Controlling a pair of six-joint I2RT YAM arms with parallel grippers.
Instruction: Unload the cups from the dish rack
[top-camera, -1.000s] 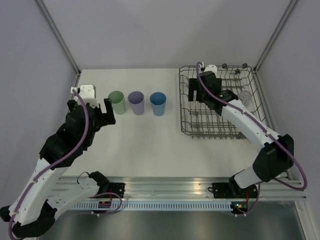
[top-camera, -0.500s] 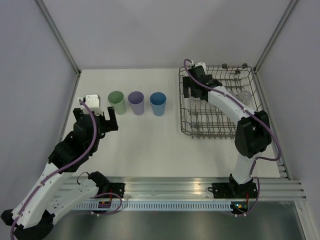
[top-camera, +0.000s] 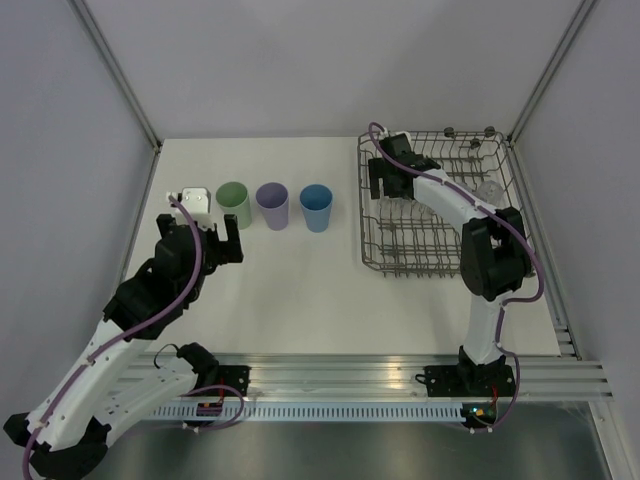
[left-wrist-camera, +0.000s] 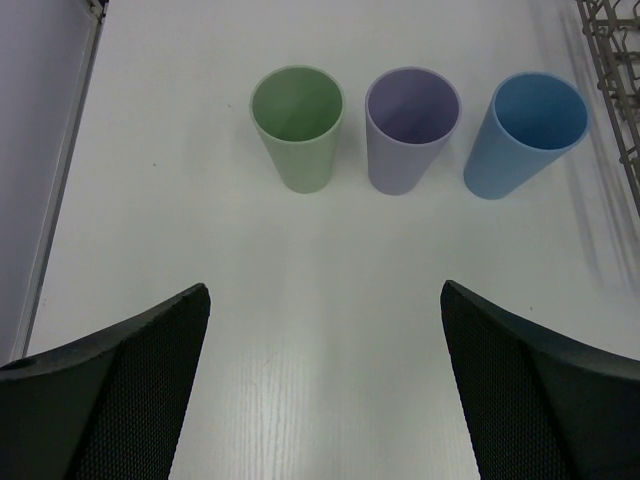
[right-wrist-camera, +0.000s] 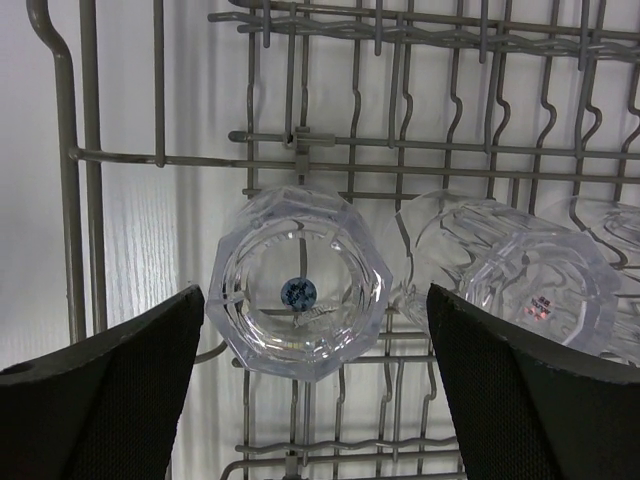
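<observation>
The mint green cup (top-camera: 234, 204), lavender cup (top-camera: 272, 205) and blue cup (top-camera: 316, 207) stand upright in a row on the table; they also show in the left wrist view as green (left-wrist-camera: 298, 125), lavender (left-wrist-camera: 410, 127) and blue (left-wrist-camera: 527, 133). My left gripper (top-camera: 222, 236) is open and empty, just near of the green cup. The grey wire dish rack (top-camera: 375, 243) stands at right. My right gripper (top-camera: 386, 183) is open over its far left corner, above a clear faceted cup (right-wrist-camera: 298, 293). Two more clear cups (right-wrist-camera: 505, 265) lie beside it.
Another clear cup (top-camera: 489, 190) sits near the rack's right side. Grey walls with metal posts close in the table's left, back and right. The rail with the arm bases runs along the near edge.
My right gripper has come down over the rack's far left corner. My left gripper has come down a little, still just near of the green cup.
</observation>
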